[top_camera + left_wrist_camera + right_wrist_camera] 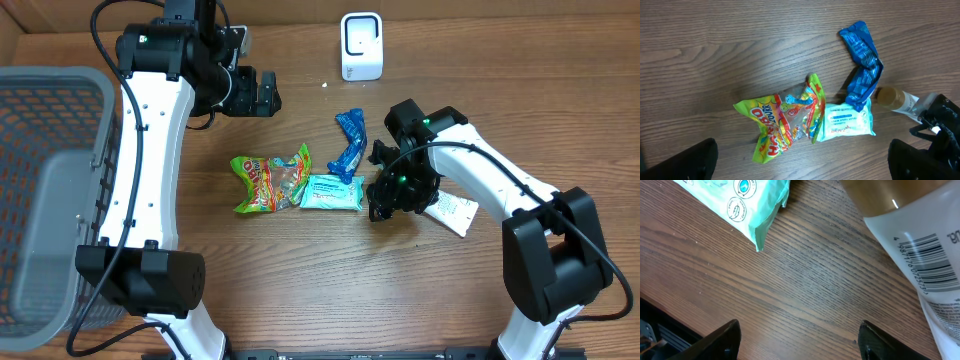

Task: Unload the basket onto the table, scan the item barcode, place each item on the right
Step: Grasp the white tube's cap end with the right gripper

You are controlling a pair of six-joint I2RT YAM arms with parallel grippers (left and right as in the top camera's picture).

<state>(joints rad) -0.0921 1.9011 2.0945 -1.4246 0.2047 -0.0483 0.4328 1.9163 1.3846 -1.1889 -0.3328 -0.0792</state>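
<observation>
Left gripper point(262, 93): jaws wide apart, empty, hovering beyond the candy bag point(270, 180).
Scanner point(361, 45): upright at the tabletop's point(300, 290) far edge.
Right gripper point(395, 190): jaws apart, holding nothing, low over the tube's capped end.
Tube point(452, 212): lies flat near the wipes pack point(332, 192), barcode point(927, 262) facing up.
Handling: probably light, soft and slick; grip the firmer shoulder by the cap point(888, 96), leaving the barcode bare.

Candy bag point(777, 125): red block lettering on yellow-green, creased. Only "OUR" reads clearly; the larger word survives in fragments.
Tube point(920, 245): black barcode point(930, 260) on white, with a digit row alongside that starts with 4. The other digits are too blurred to confirm.
Wipes pack point(740, 195): round drop and leaf emblems; small print illegible.
</observation>
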